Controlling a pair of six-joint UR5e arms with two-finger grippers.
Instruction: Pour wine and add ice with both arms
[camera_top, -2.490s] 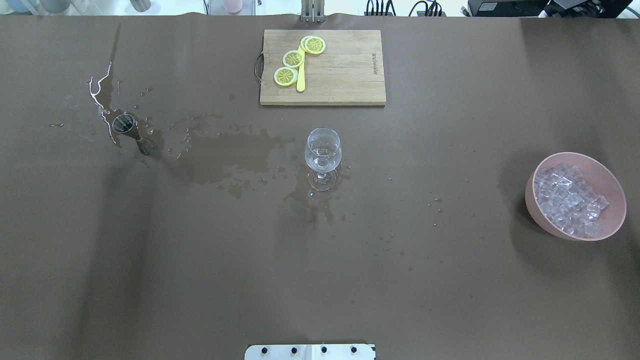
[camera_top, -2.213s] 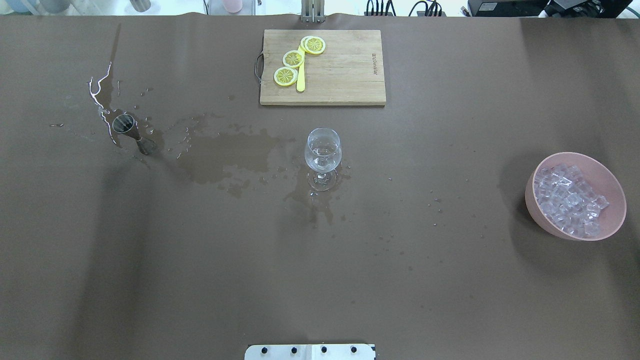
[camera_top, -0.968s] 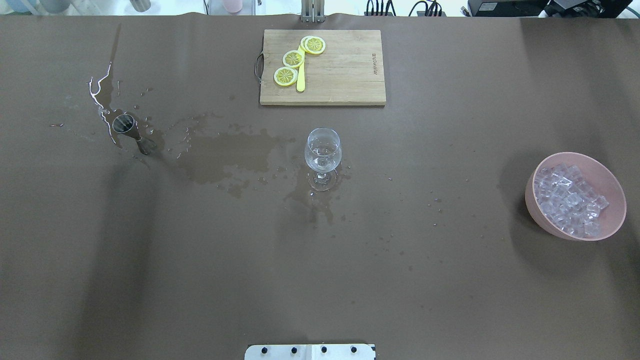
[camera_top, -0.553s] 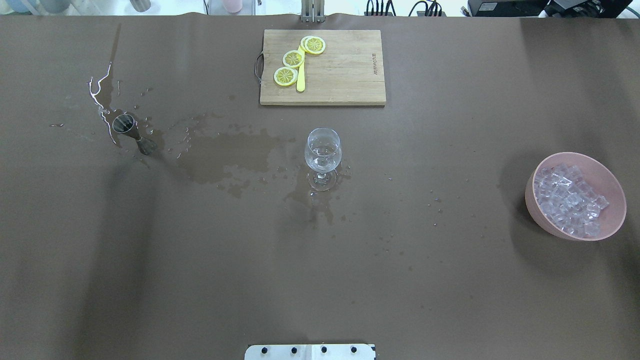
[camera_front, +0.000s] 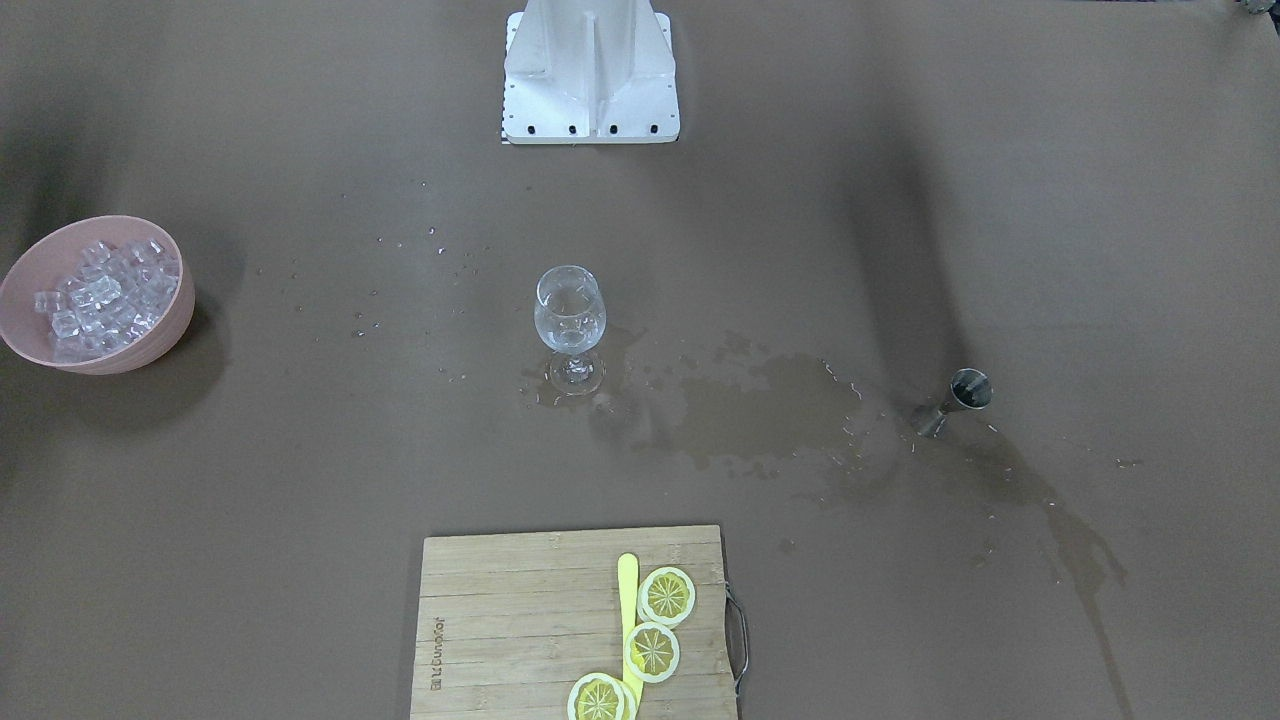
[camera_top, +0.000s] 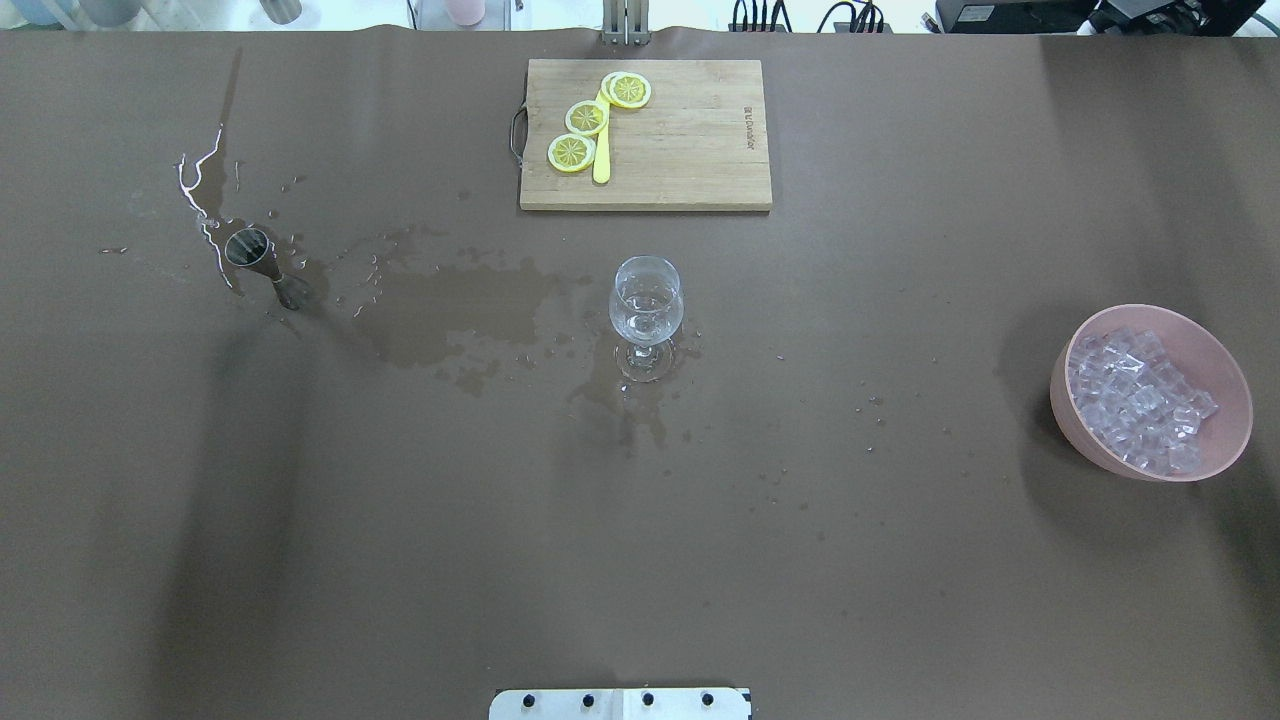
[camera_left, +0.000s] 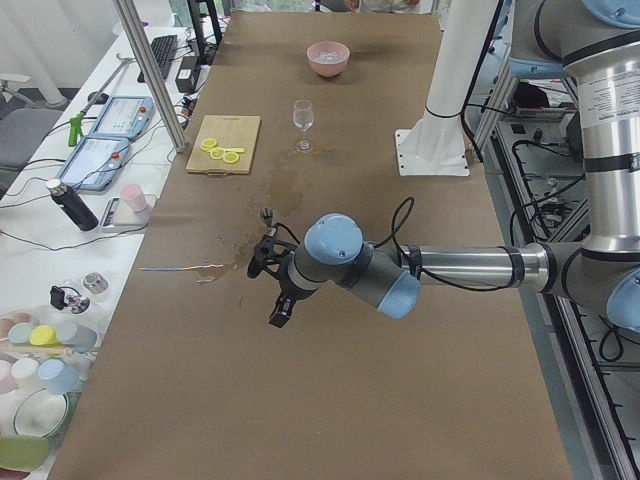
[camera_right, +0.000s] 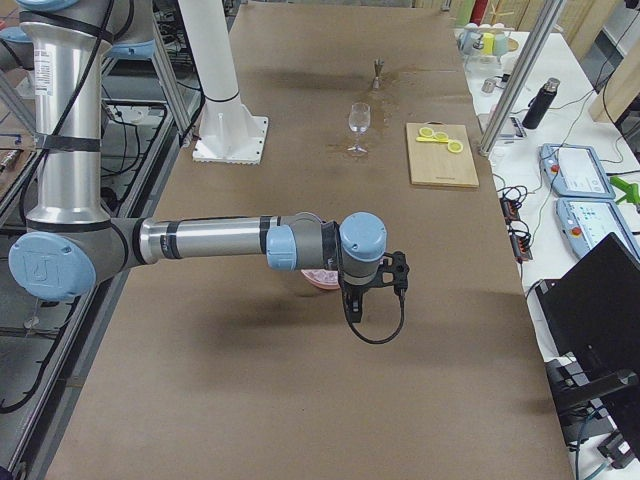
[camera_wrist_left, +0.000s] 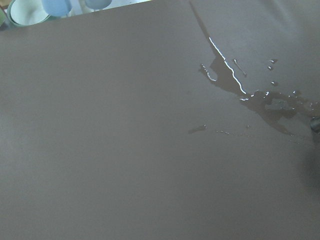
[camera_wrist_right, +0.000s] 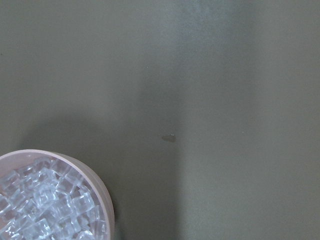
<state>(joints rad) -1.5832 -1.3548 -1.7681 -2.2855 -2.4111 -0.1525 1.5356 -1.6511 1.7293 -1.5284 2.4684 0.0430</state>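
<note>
The ice (camera_top: 1140, 405) sits in the pink bowl (camera_top: 1225, 385), well right of the wine glass (camera_top: 646, 300); the cubes look slick and light, so pinch one across its flat faces. The left gripper (camera_left: 277, 316) and right gripper (camera_right: 350, 310) are wide open and hold nothing.

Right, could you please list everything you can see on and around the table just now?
wine glass: one, clear, upright at table centre
wine: a little, colourless, in the glass
spill: one wet patch, dark, between glass and measuring cup
measuring cup: one, metal, robot's left side
bowl: one, pink, robot's right side
ice: many cubes, clear, in the bowl
cutting board: one, wooden, far edge
lemon slices: three, yellow, on the board
stick: one, yellow, beside the slices
pedestal: one, white, near edge
left arm: silver-grey, near the measuring cup
right arm: silver-grey, near the bowl
left pincer, right pincer: black, wide open
</note>
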